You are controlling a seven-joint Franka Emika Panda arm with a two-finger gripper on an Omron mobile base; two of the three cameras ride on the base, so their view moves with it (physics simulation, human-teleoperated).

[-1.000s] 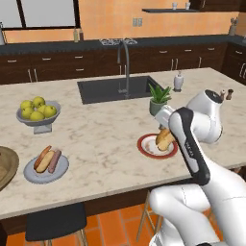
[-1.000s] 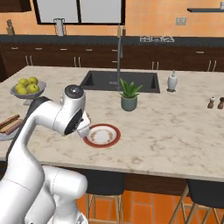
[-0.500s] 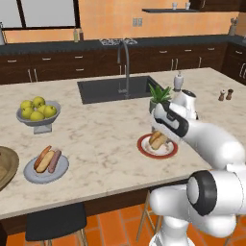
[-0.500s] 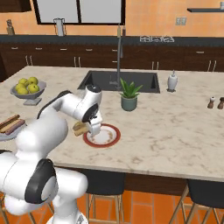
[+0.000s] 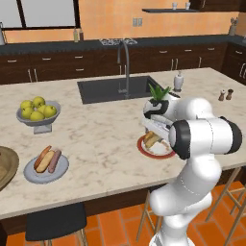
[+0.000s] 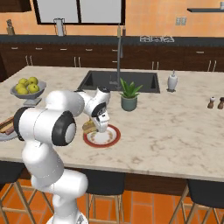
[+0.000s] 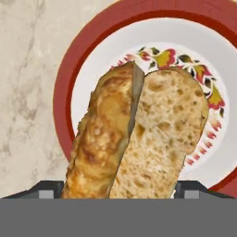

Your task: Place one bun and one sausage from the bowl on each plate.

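My gripper hovers low over the white plate with the red rim, shut on a split tan bun that fills the space between its fingertips. From the base cameras the bun hangs tilted at the left edge of that plate; I cannot tell whether it touches it. The pale grey-blue plate at the counter's left carries a bun and a sausage. The brown bowl pokes in at the far left edge; its contents are hidden.
A grey footed bowl of yellow-green fruit stands behind the grey-blue plate. A potted plant sits just behind the red-rimmed plate, with the sink and faucet beyond. A soap bottle and small shakers are to the right.
The arm has folded in over the red-rimmed plate, swinging elbow and hand around. The bun stayed in the gripper and sits lower above the plate. The other plate is unchanged.
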